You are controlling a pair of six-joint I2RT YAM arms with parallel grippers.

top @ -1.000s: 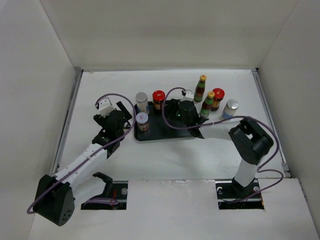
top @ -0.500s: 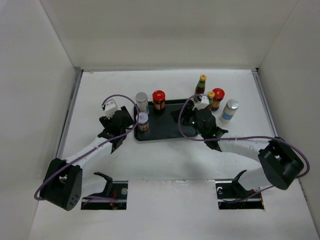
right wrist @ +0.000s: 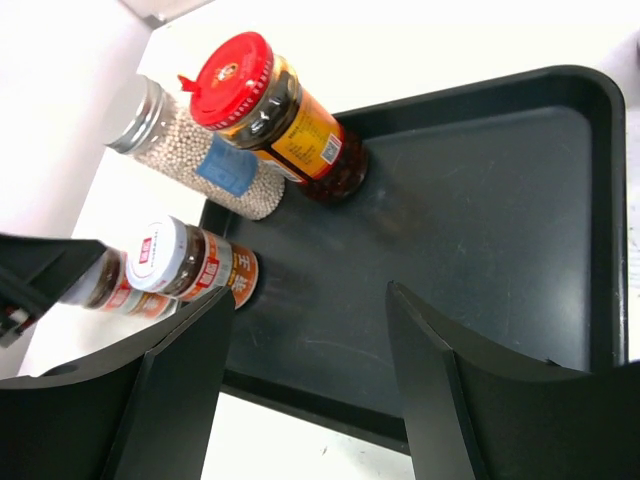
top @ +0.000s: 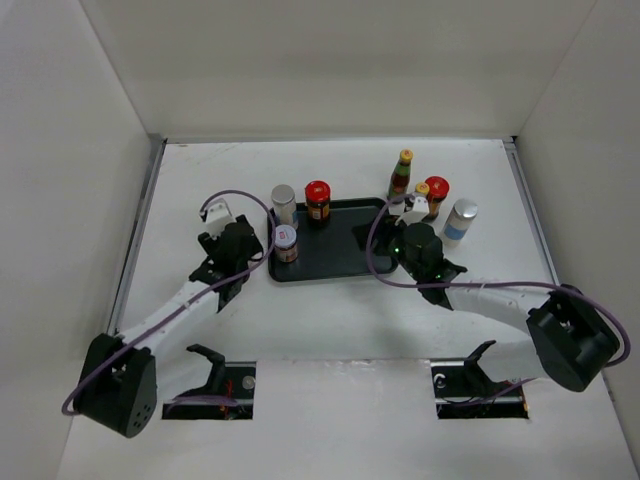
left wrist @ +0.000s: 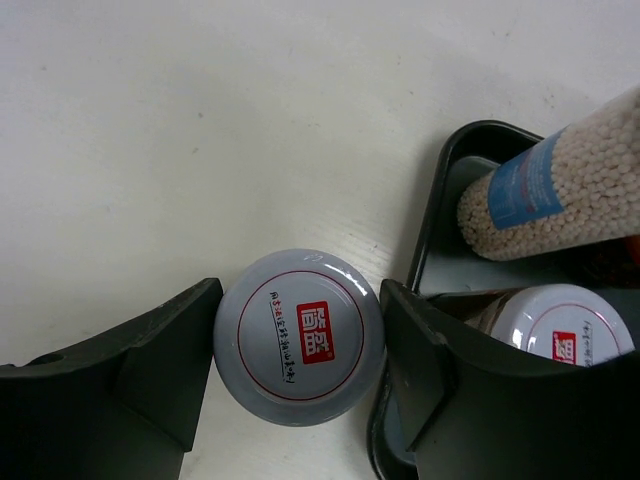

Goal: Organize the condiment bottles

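Left gripper (left wrist: pixel 300 290): jaws pressed on both sides of the short white-lidded jar (left wrist: pixel 300 338), which stands on the white table (left wrist: pixel 150 120) just outside the left rim of the flat black tray (left wrist: pixel 424 235). Right gripper (right wrist: pixel 310 295): partly open, empty, above the tray. We judge two risks. The inner finger (left wrist: pixel 430 360) overlaps the rim beside a second white-lidded jar (left wrist: pixel 560 335), so carrying across could snag the rim or topple that neighbour. Gripped near the lid, the jar may tilt.

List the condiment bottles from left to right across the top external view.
In order: silver-lidded peppercorn jar, left red-capped jar, far yellow-capped sauce bottle, near yellow-capped sauce bottle, right red-capped jar, white-blue bottle. Small white-lidded jar omitted: same column as the peppercorn jar.
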